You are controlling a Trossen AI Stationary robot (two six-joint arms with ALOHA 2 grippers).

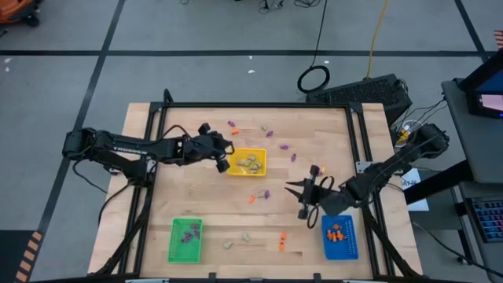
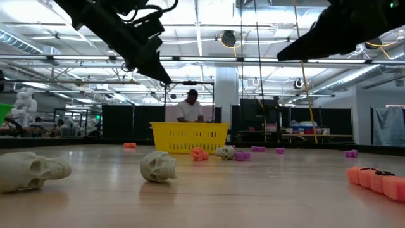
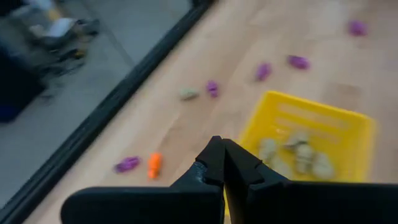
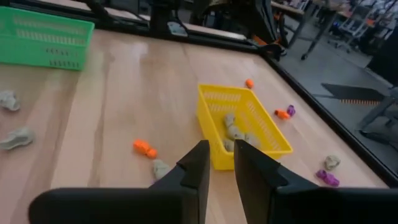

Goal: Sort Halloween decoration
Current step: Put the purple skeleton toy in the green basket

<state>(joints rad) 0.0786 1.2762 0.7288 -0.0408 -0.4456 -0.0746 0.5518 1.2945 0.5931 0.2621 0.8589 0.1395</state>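
A: Where is the left claw [image 1: 222, 165]?

B: It hangs by the far-left corner of the yellow tray [image 1: 259, 155], its fingers pressed together with nothing between them. Pale skull trinkets [image 1: 250, 163] lie in the tray right beside it.

A: And the right claw [image 1: 302, 213]?

B: It hovers over bare bench [image 1: 212, 212], its fingers drawn narrow with a slim gap between them; nothing shows in the gap. The blue tray [image 1: 351, 242] sits just beside it toward the bench's front edge, with orange trinkets [image 1: 336, 233] inside.

A: What lies loose near that claw?

B: An orange piece, a pale one [image 1: 264, 192] and a purple one rest between it and the yellow tray. Another orange piece [image 1: 282, 240] lies further off toward the front edge, near two pale skulls [image 1: 237, 240].

A: The rest?

B: Purple trinkets [image 1: 189, 232] fill the green tray [image 1: 174, 250], well apart from both claws. More purple bits [image 1: 284, 146] are scattered beyond the yellow tray, on the far side from the left claw.
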